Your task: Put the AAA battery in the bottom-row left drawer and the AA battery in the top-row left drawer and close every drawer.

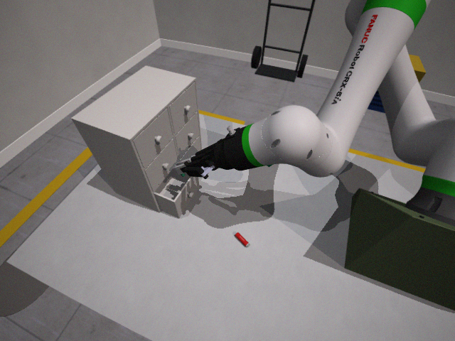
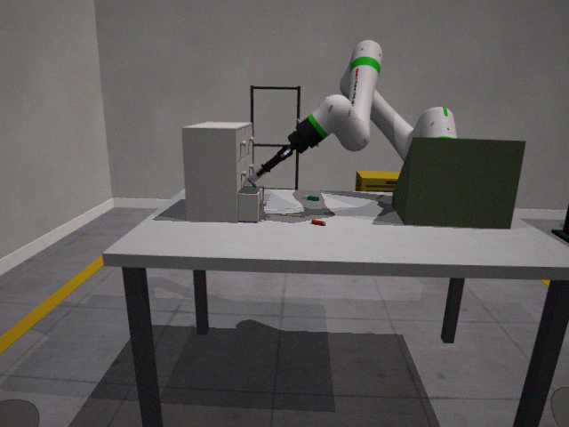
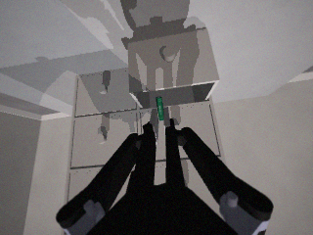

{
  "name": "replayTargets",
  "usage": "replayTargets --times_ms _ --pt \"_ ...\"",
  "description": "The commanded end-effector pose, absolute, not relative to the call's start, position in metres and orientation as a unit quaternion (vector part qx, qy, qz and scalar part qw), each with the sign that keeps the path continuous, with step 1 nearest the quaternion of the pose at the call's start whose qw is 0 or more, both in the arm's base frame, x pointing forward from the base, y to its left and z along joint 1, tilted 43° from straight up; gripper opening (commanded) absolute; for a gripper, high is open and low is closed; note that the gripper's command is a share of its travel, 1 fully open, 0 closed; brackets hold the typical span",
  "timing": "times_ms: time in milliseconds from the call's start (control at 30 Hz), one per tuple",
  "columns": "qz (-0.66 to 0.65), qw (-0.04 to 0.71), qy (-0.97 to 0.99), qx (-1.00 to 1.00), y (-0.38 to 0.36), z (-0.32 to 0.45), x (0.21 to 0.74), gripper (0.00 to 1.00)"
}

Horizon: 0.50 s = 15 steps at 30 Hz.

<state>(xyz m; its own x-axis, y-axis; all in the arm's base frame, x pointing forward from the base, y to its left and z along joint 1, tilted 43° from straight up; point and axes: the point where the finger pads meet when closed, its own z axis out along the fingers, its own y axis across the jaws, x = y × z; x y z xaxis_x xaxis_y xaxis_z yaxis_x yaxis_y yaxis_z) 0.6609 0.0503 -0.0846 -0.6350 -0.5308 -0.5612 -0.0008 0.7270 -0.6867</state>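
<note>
The white chest point(image 1: 110, 154) point(image 2: 209, 174) point(image 3: 88, 154) stands upright. Its bottom-left drawer point(image 1: 168, 205) point(image 2: 248, 206) point(image 3: 198, 61) is pulled partly out; the other visible drawers look shut. My gripper point(image 1: 175, 168) point(image 2: 252, 176) point(image 3: 160, 115) points down toward this drawer, its fingers parted by a narrow gap. A slim green battery point(image 1: 182, 175) point(image 2: 252, 183) point(image 3: 159, 109) is tilted in the air just beyond and below the fingertips, over the open drawer, apparently free of them. A second green battery point(image 2: 313, 197) lies on the table behind. A red battery point(image 1: 241, 239) point(image 2: 317, 222) lies in front.
A dark green slanted block point(image 1: 397, 249) point(image 2: 461, 183) stands on the right of the table point(image 1: 110, 268) point(image 2: 321, 243), beside the arm's base. The drawer knobs point(image 1: 158, 139) point(image 2: 243, 143) stick out close to the fingers. The arm reaches in from the right above the table.
</note>
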Motion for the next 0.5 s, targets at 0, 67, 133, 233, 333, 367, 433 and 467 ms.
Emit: replayTargets --times_ms 0,67,133,233,333,367,433,467 --pt "-0.334 0.397 0.84 -0.158 0.0506 -0.0845 0.661 0.1" --pt "-0.334 0.397 0.84 -0.158 0.0506 -0.0845 0.661 0.12" --pt "-0.334 0.397 0.84 -0.158 0.0506 -0.0845 0.661 0.15" --pt "-0.334 0.397 0.84 -0.158 0.0506 -0.0845 0.661 1.0" --pt "-0.334 0.397 0.84 -0.158 0.0506 -0.0845 0.661 1.0" --pt "-0.334 0.397 0.84 -0.158 0.0506 -0.0845 0.661 1.0" --pt "-0.334 0.397 0.84 -0.158 0.0506 -0.0845 0.661 1.0" --pt "-0.334 0.397 0.84 -0.158 0.0506 -0.0845 0.661 1.0"
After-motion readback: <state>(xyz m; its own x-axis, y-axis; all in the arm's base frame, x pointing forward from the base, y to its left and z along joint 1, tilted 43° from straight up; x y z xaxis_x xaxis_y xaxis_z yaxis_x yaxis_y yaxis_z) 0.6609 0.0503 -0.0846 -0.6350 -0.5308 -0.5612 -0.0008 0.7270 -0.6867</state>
